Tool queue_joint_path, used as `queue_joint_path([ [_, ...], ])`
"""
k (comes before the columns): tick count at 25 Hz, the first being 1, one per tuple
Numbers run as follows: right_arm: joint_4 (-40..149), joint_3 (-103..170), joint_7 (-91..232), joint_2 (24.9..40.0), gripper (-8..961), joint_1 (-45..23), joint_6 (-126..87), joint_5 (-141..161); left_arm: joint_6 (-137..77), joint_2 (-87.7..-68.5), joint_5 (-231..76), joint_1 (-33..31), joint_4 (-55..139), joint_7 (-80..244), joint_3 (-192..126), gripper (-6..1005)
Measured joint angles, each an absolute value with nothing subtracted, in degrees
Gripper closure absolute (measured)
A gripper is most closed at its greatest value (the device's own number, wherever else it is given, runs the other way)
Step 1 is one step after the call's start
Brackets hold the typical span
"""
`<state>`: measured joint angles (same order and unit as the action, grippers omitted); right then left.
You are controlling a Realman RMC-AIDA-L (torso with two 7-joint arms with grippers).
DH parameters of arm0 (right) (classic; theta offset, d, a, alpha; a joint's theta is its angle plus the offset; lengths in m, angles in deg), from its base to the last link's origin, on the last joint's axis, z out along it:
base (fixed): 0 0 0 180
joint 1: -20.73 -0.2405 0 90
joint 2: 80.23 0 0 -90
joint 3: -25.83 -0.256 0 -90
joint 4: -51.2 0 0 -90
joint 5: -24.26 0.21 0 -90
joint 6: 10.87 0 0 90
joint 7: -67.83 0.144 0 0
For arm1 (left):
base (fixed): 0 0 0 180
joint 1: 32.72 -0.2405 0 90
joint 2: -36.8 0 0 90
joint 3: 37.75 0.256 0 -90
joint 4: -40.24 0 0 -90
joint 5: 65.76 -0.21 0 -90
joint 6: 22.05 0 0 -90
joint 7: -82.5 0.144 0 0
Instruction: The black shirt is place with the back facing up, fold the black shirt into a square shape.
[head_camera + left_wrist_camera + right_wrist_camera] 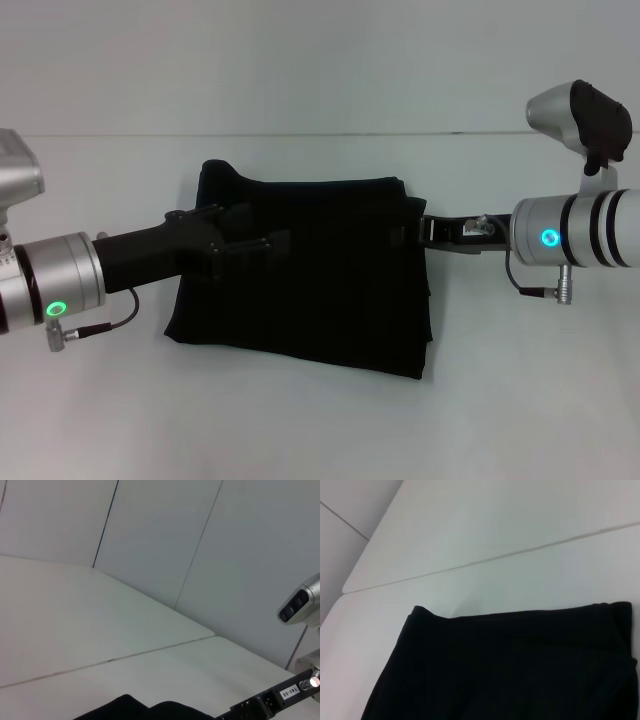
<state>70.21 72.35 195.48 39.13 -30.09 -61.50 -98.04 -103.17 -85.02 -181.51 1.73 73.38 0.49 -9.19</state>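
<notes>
Reading "140-06": right claw (pixel 295 692) label

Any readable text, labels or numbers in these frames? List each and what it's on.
"140-06", roughly: small white label on the right gripper, seen in the left wrist view; the digits are tiny and uncertain.
Black shirt: no lettering shows on the visible side.
Left gripper: no marking readable.
White table: no text.
</notes>
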Motion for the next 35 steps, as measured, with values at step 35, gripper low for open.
queue_joint_path([
  [35,76.8,72.4,194.7,39.01,909,-33.0,-64.7,-97.2,-103.1,-84.81,-181.5,1.8,72.8,0.1,-9.6,169],
])
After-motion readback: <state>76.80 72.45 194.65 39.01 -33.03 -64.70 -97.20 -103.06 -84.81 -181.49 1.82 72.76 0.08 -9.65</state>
